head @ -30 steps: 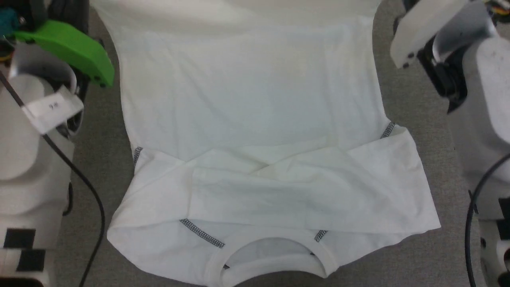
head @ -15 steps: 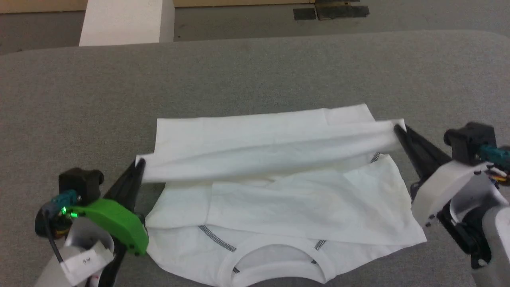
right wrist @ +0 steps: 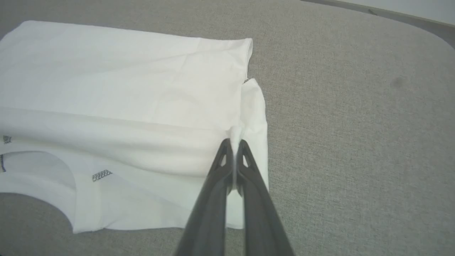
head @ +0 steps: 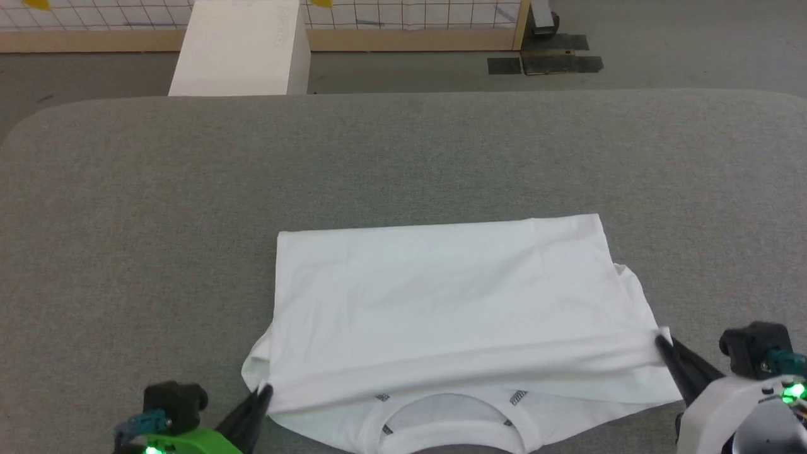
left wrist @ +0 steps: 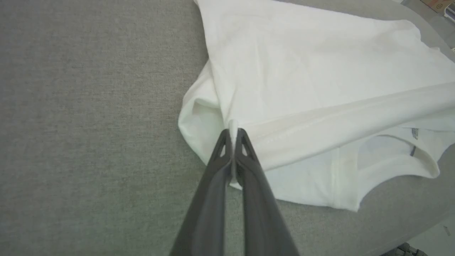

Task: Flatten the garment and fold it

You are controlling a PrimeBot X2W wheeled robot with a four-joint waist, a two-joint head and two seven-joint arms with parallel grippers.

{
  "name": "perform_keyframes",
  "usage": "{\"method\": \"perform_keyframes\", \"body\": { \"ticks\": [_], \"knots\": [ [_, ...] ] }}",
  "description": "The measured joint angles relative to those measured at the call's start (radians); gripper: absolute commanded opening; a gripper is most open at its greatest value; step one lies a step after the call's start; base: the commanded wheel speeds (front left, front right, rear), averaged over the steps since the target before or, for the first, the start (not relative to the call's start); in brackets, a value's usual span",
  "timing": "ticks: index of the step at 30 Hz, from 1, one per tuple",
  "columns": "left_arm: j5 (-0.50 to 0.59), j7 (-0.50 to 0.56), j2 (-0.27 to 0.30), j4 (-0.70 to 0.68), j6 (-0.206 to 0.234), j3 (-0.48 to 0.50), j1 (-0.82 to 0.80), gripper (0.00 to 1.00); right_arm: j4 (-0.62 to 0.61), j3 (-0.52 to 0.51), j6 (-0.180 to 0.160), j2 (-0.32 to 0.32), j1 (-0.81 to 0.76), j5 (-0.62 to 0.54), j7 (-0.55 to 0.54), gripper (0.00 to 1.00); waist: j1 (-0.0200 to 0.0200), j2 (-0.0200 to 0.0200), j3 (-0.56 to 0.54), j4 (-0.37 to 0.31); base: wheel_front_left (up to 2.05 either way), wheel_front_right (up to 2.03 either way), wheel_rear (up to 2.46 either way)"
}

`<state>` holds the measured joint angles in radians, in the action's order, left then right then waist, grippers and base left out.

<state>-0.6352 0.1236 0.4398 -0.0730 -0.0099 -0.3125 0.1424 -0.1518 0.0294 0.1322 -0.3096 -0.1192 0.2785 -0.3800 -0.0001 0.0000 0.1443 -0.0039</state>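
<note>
The garment (head: pixel 441 302), a white shirt, lies on the grey table near its front edge, its bottom half folded over towards the ribbed round neck (head: pixel 451 419). Grey zigzag stitching (head: pixel 517 396) shows beside the neck. My left gripper (head: pixel 265 392) is shut on the left corner of the folded-over hem. My right gripper (head: pixel 661 340) is shut on the hem's right corner. Between them the hem runs as a taut band. In the left wrist view the left gripper (left wrist: pixel 233 131) pinches a fold of the garment (left wrist: pixel 320 71); in the right wrist view the right gripper (right wrist: pixel 235 141) pinches the garment (right wrist: pixel 124 81) likewise.
The grey padded table (head: pixel 403 157) reaches far beyond the garment, with rounded far corners. A white rectangular box (head: pixel 239 47) stands on the floor past the far edge, before a low wooden-framed grid panel (head: pixel 410 16). Dark tape patches (head: pixel 545 63) mark the floor.
Both grippers have carried the hem towards me over the crossed sleeves, which are now covered. The head camera has tilted up, so the far table and floor came into the picture.
</note>
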Motion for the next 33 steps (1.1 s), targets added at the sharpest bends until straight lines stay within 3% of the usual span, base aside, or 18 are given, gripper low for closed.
{"method": "perform_keyframes", "body": {
  "ticks": [11,12,13,18,24,28,33],
  "knots": [
    [-0.007,-0.003,-0.016,0.118,-0.034,-0.061,0.021,0.0,0.109,-0.027,0.0,0.075,-0.069,-0.03,-0.05,0.0,0.0,0.0,0.002,0.002,0.0,0.0,0.0],
    [-0.007,-0.006,-0.019,0.128,-0.034,-0.062,0.02,0.45,0.12,-0.024,0.0,0.078,-0.069,-0.03,-0.057,0.42,0.0,0.0,0.001,0.002,0.0,0.0,0.0],
    [-0.004,-0.008,-0.021,0.134,-0.034,-0.063,0.019,1.0,0.129,-0.026,0.0,0.082,-0.069,-0.028,-0.067,1.0,0.0,0.0,0.001,0.002,0.0,0.0,0.0],
    [-0.002,-0.049,-0.042,0.157,-0.024,-0.056,0.019,1.0,0.142,-0.051,0.0,0.111,-0.074,-0.021,-0.068,1.0,0.0,0.0,-0.013,0.003,0.0,0.0,0.0],
    [0.017,-0.21,-0.068,0.137,0.026,0.02,0.006,1.0,0.095,-0.129,0.0,0.166,-0.072,0.02,-0.016,1.0,0.0,0.0,-0.034,0.01,0.0,0.0,0.0],
    [0.059,-0.331,-0.101,0.137,0.065,0.062,-0.048,1.0,0.097,-0.183,0.0,0.199,-0.021,0.041,0.005,1.0,0.0,0.0,-0.038,0.016,0.0,0.0,0.0],
    [0.114,-0.376,-0.152,0.158,0.073,0.114,-0.137,1.0,0.171,-0.221,0.0,0.228,0.077,0.066,0.012,1.0,0.0001,0.0,-0.032,0.025,0.0,0.0,0.0]
  ]
}}
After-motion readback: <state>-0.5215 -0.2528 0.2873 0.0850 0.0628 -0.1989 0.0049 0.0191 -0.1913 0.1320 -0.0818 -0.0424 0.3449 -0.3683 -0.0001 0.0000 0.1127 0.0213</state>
